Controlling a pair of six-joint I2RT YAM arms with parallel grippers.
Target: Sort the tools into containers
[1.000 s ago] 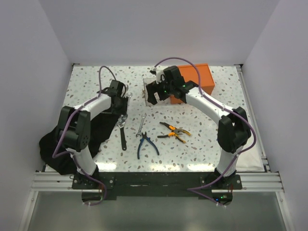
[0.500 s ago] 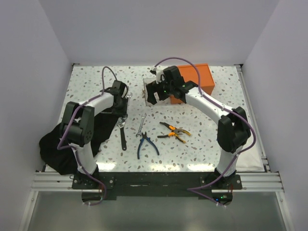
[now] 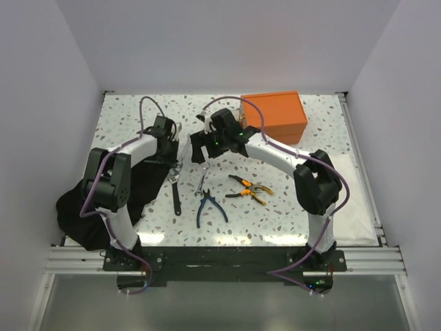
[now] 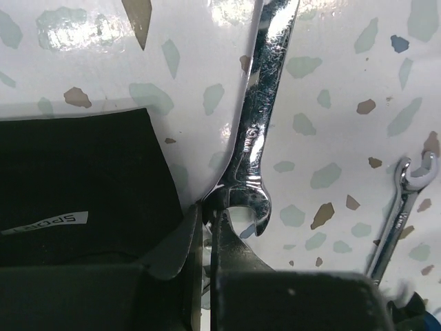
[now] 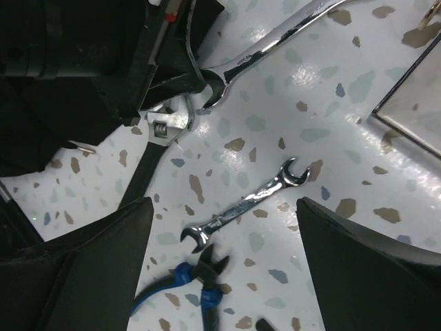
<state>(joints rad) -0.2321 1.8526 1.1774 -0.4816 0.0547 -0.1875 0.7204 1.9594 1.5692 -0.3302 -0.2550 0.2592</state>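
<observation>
A large silver spanner [image 4: 258, 138] lies on the speckled table beside the black fabric bag [image 4: 76, 193]. My left gripper [image 4: 207, 214] is closed to a thin gap on the tip of its open end, which still rests on the table. My right gripper [image 5: 224, 227] is wide open and empty, hovering over a small silver spanner [image 5: 241, 207]. The blue-handled pliers [image 5: 193, 283] lie just near of it. The black-handled adjustable wrench [image 5: 162, 131] lies beside my left gripper. The orange-and-black pliers [image 3: 249, 187] lie mid-table. The orange box [image 3: 274, 116] stands closed at the back.
A corner of the small clear box [image 5: 413, 103] shows under my right arm. The black bag [image 3: 89, 207] spreads over the table's near left edge. A flat white sheet [image 3: 351, 200] lies at the right. White walls close in three sides.
My right arm has swung left and nearer, from the clear box to above the small spanner. My left gripper has barely shifted at the large spanner's end.
</observation>
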